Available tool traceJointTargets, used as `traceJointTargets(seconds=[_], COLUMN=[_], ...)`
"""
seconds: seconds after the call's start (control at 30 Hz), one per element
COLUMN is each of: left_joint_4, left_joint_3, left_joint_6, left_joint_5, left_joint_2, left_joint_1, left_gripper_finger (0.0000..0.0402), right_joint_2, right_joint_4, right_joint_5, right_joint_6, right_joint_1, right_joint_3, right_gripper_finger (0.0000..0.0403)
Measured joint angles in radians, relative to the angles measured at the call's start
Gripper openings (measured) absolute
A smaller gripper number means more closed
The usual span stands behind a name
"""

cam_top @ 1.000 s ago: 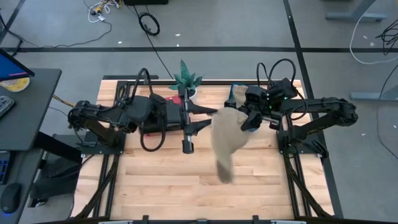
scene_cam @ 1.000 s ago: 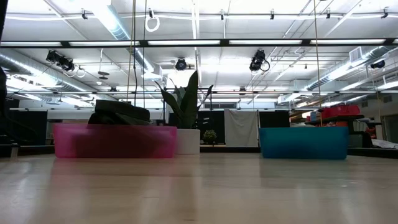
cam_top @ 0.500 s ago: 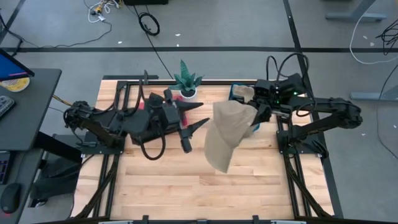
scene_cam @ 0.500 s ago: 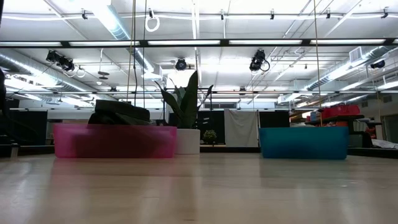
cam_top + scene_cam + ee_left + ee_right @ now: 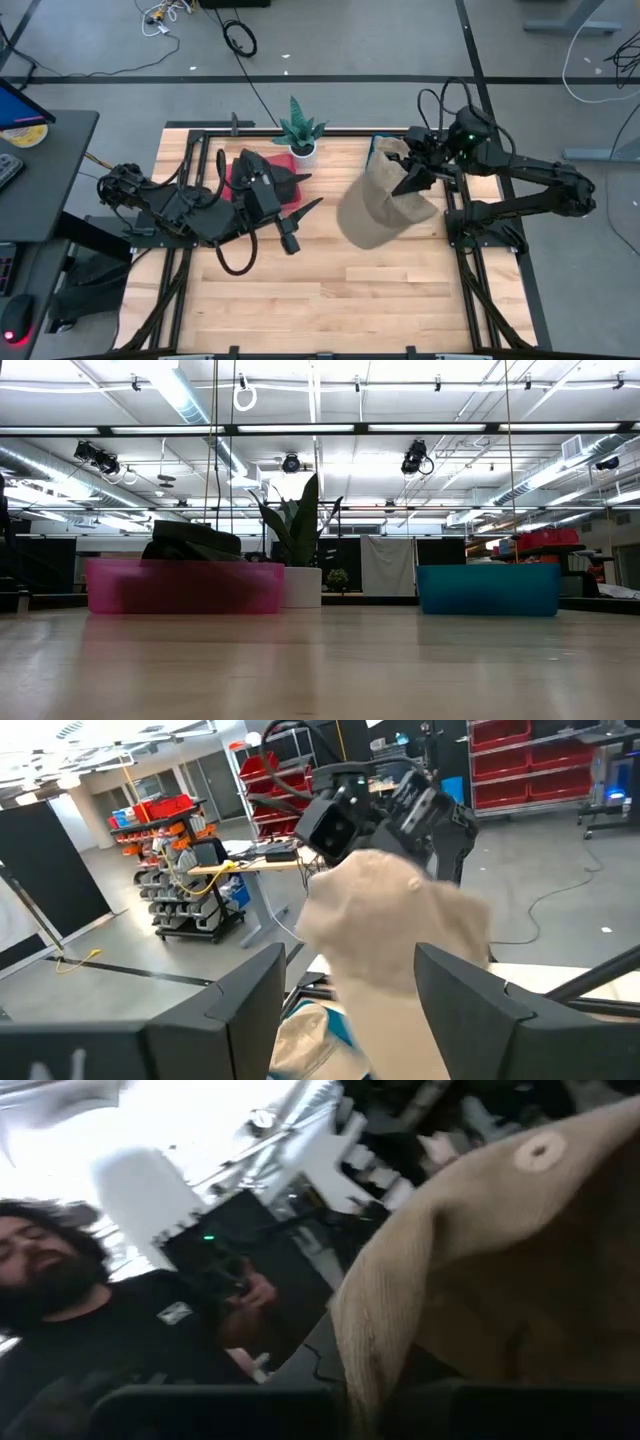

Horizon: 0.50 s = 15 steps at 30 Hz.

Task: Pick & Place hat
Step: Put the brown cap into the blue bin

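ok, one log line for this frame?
right gripper: shut on tan hat, held above table near blue bin | left gripper: open, empty, mid-table

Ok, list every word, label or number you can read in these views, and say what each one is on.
No text can be read.
Shirt of the person: a small pale patch, too blurred to read.
Hat, held by the right hand: no print shows.
Pink bin, blue bin: bare.
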Motion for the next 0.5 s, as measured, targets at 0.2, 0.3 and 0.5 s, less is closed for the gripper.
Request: traceJointTargets(seconds=[0.2, 0.3, 0.5], left_joint_4=[-0.082, -0.146, -0.236], left_joint_3=[0.000, 0.000, 0.000], left_joint_6=[-0.080, -0.131, -0.212], left_joint_5=[-0.002, -0.002, -0.001], left_joint_2=[0.000, 0.000, 0.000], left_joint_1=[-0.004, -0.004, -0.003], left_gripper_finger=[0.0225, 0.0220, 0.0210], right_joint_2=[-0.014, -0.014, -0.014], right_joint_4=[-0.216, -0.315, -0.468], right_joint_5=[0.001, 0.001, 0.004], right_joint_6=[-0.092, -0.145, -0.235], right_joint_1=[-0.061, -0.085, -0.122], right_joint_3=[0.000, 0.000, 0.011], right_gripper_finger=[0.0004, 0.0004, 0.0004])
